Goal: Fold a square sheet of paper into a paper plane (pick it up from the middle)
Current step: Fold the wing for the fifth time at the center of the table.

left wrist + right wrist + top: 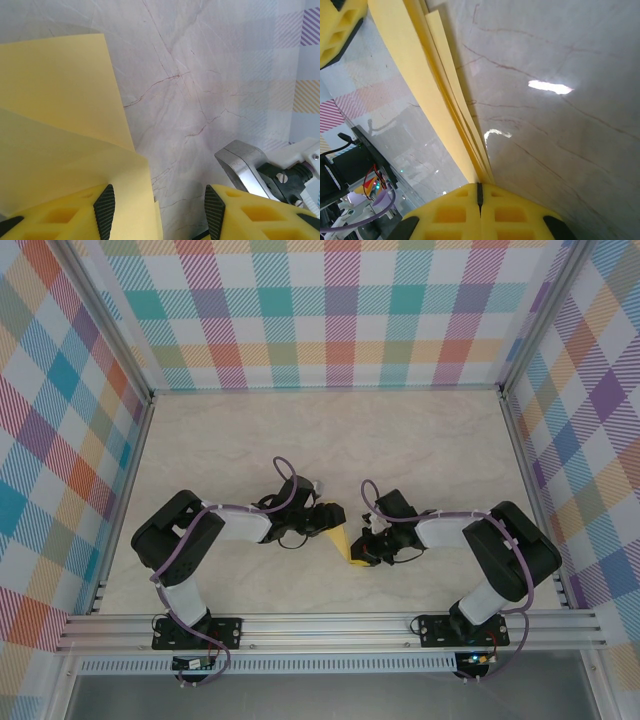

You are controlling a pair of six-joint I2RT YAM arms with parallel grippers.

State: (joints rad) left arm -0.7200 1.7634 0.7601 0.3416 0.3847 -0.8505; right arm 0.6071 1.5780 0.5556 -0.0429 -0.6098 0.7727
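Square sheet of paper [341, 541], already in several folded layers, is between the two arms near the front of the desk [300, 440]; the right gripper [480, 192] holds its stacked edges with jaws clenched, the left gripper [157, 205] has jaws released, a loose flap beside one finger. I judge a middle fold is in hand; next the left jaws must catch this flap and lay it over evenly

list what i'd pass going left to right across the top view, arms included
left arm → left gripper → folded yellow paper → right gripper → right arm
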